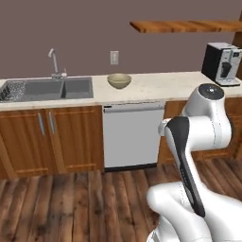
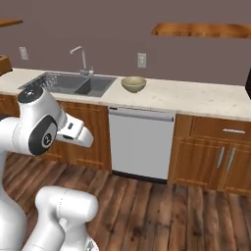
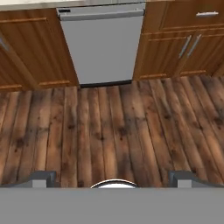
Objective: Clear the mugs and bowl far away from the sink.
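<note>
Evidently the clearing has hardly begun. The bowl (image 1: 119, 81) sits upright on the pale counter (image 1: 156, 87), just beside the right edge of the sink (image 1: 47, 89) and above the white dishwasher (image 1: 132, 137), so it is not yet far from the basins. From the right base view it reads the same: the bowl (image 2: 133, 84) stands near the sink (image 2: 73, 83), with a long bare stretch of counter (image 2: 206, 100) running away to the right, which looks like the sensible place to carry it. No green mugs can be made out on the counter; whether any lie in the basins by the wire rack (image 1: 13, 90) cannot be told. So, by this judgement, every piece is left to move.

The arm is folded close over the base, well back from the cabinets, its upper joints raised and the hand pointing down at the wooden floor (image 3: 113, 131) in front of the dishwasher (image 3: 103, 43). The gripper (image 3: 113, 179) holds nothing, its two tips standing wide apart at the bottom of the hand view.
</note>
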Controlling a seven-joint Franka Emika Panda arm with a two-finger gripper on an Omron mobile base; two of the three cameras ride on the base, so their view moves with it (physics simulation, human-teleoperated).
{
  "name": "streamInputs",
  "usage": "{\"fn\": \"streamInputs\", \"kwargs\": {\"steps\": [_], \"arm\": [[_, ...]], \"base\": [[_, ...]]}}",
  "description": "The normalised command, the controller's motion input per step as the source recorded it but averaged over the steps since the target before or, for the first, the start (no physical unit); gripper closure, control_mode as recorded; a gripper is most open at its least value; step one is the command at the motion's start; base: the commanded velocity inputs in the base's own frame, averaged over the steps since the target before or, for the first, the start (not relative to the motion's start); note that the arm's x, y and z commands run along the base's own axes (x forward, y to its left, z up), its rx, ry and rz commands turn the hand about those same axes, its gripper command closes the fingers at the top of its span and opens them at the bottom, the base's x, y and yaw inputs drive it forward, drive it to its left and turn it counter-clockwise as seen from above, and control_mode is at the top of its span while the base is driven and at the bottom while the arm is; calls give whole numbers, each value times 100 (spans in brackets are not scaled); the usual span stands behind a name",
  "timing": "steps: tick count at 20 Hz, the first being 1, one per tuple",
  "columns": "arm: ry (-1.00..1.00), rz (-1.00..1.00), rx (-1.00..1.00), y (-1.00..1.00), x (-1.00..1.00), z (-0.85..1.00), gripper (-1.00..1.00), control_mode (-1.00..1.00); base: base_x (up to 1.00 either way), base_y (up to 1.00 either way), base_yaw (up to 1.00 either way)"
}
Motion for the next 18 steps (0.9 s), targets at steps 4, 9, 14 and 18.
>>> {"fn": "streamInputs", "kwargs": {"steps": [4, 9, 14, 18], "arm": [[0, 0, 0, 0, 0, 0, -100, 100], [0, 0, 0, 0, 0, 0, -100, 100], [0, 0, 0, 0, 0, 0, -100, 100], [0, 0, 0, 0, 0, 0, -100, 100]], "base": [[100, 18, 0], [100, 16, 0], [100, 12, 0], [100, 14, 0]]}}
